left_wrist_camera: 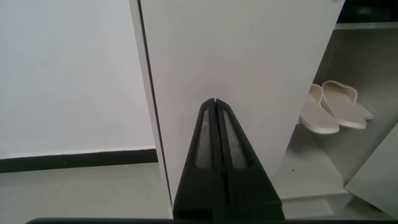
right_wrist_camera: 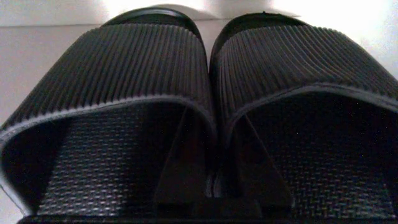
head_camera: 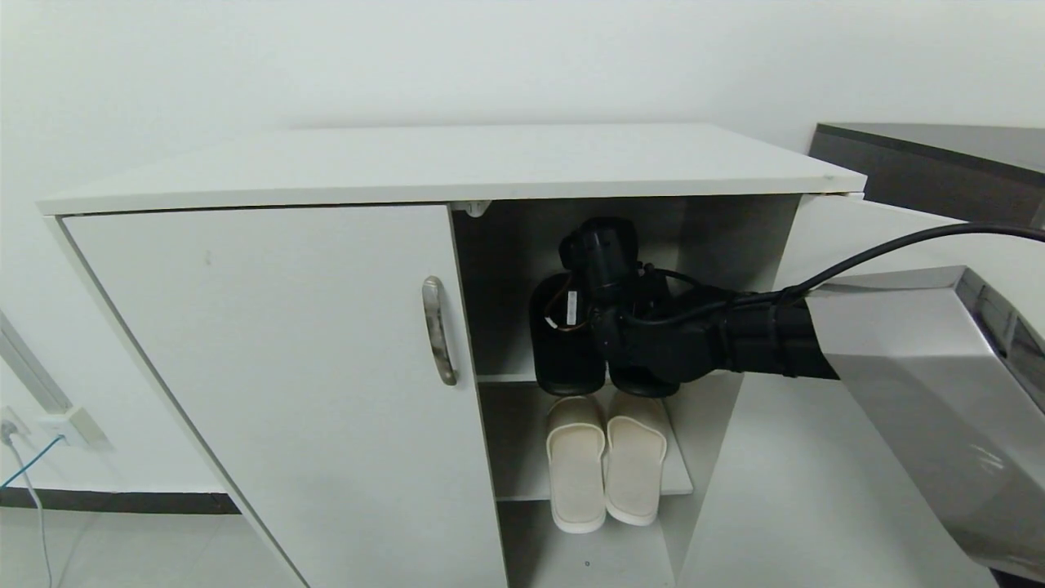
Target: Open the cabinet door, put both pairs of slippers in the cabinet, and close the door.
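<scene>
We were opening our right gripper at one pair of black slippers (head_camera: 563,343) on the cabinet's (head_camera: 408,163) upper shelf. One white pair (head_camera: 604,461) lay directly below it, overhanging the shelf edge. One door (head_camera: 784,490) stood open beside it. Our left gripper (left_wrist_camera: 215,109), pressed closed, faced the second, shut door (head_camera: 269,367).

In the head view the right wrist (head_camera: 735,343) hid much of the black slippers (head_camera: 563,359). In the right wrist view their sides ran past the edges, and they half buried the right tool (right_wrist_camera: 214,171).
</scene>
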